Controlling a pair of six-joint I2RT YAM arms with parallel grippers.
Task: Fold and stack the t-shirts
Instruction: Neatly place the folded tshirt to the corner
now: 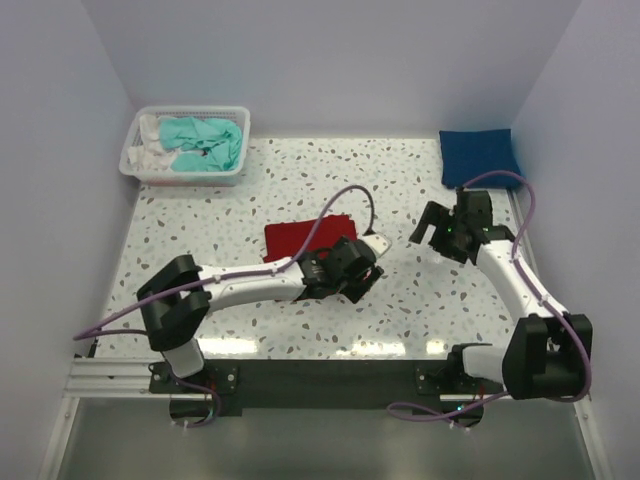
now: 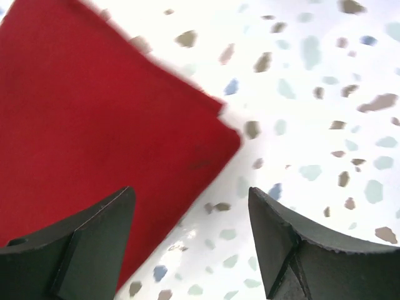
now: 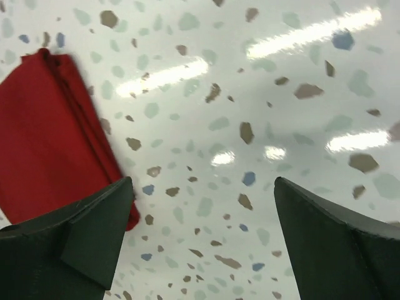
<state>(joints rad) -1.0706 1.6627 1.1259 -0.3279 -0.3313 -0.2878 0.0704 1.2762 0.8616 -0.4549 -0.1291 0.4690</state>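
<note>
From above. Left arm laid low and long over the white speckled terrazzo-pattern table [image 1: 400, 180], elbow near the base, wrist turned down. At its end the left gripper [image 1: 362, 276], open and holding nothing. Just beside this claw, on its far-left side, the folded deep red cloth t-shirt [image 1: 298, 238], flat on the table. Right arm bent up at the elbow, forearm leaning forward and inward, with the right gripper [image 1: 428, 238] spread wide and empty. Beyond that claw, in the far right corner, the folded royal blue cloth t-shirt [image 1: 480, 155]. Far to the left of both claws, the white plastic mesh basket [image 1: 190, 178], with the crumpled teal cloth t-shirt [image 1: 205, 140] inside.

From the left wrist. The left gripper [image 2: 190, 200] looking down on the table [image 2: 312, 94], fingers [image 2: 87, 244] well apart, nothing between. Red t-shirt [image 2: 94, 125] ahead and left of the claw, one corner near the gap.

From the right wrist. The right gripper [image 3: 203, 187] wide, empty, over bare table [image 3: 250, 94]. Red t-shirt [image 3: 50, 144] ahead and left, its edge passing behind the left finger [image 3: 81, 237]; cannot tell if touching.
</note>
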